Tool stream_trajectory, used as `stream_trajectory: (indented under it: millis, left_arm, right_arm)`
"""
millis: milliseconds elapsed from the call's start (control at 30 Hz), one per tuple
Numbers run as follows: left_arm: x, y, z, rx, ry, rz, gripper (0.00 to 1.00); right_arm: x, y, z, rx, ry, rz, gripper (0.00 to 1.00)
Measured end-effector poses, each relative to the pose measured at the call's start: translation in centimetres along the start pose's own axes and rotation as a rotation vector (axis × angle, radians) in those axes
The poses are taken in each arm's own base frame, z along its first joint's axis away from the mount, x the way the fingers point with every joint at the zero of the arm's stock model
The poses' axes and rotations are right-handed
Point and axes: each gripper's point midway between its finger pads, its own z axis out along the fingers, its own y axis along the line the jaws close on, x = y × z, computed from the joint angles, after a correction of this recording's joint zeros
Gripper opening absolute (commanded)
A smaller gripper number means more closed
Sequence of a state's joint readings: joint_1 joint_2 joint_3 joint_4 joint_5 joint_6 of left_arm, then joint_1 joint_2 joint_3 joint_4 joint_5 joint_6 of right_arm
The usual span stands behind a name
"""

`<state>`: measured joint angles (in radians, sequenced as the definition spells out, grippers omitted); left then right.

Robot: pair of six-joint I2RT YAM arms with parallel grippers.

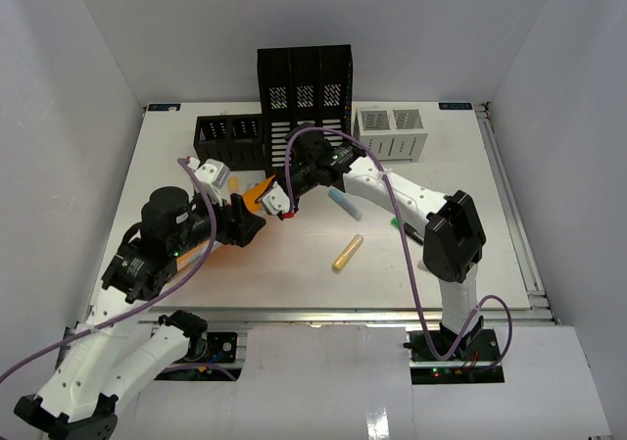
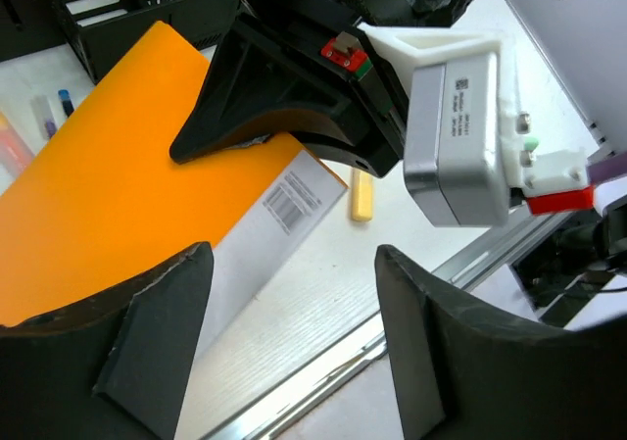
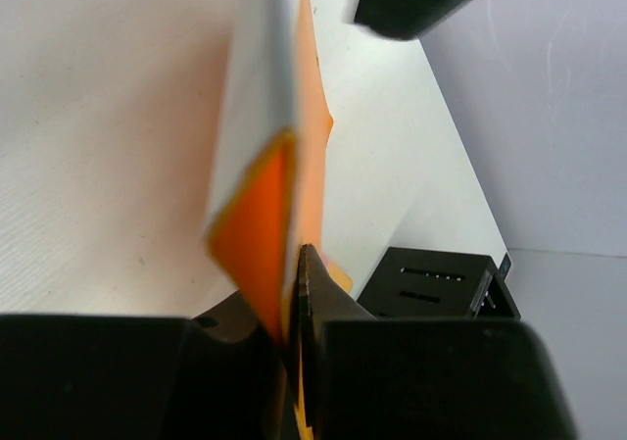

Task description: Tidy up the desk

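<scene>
My right gripper [image 3: 299, 264] is pinching the edge of the orange folder [image 3: 257, 220] - its jaws are pressed tight on it, so that side of the folder is lifted off the counter [image 1: 313, 278]. My left gripper [image 2: 289, 352] is spread wide just beside it, with nothing between its fingers. I think one pinch is enough to carry the folder.

The counter is the white flat top under both my arms, with white walls round it. Along its far edge stand a tall black rack [image 1: 306, 92], a low black box [image 1: 230, 138] and a white box [image 1: 392, 133] - I guess the folder belongs in the rack, standing on its edge. A yellow stick [image 1: 347, 253] and a blue stick [image 1: 343, 205] lie near the middle of the counter, not yet put away.
</scene>
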<state>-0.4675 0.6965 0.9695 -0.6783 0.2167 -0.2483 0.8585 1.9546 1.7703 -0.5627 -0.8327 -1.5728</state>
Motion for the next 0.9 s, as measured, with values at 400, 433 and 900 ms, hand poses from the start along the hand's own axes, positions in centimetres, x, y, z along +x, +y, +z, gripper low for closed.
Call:
stream_trajectory:
  millis: [400, 433, 900]
  left_arm:
    - [2.7, 2.3, -0.2, -0.113, 0.1, 0.001, 0.78]
    - [3.0, 2.6, 0.1, -0.124, 0.116, 0.005, 0.76]
    - [2.5, 5.4, 3.3, -0.202, 0.103, 0.17, 0.13]
  right_arm:
    - [-0.5, -0.3, -1.0, 0.015, 0.003, 0.052, 0.08]
    - [-0.6, -0.5, -1.2, 0.019, -0.002, 0.064, 0.08]
    - [0.0, -1.8, -3.7, 0.071, -0.022, 0.231, 0.08]
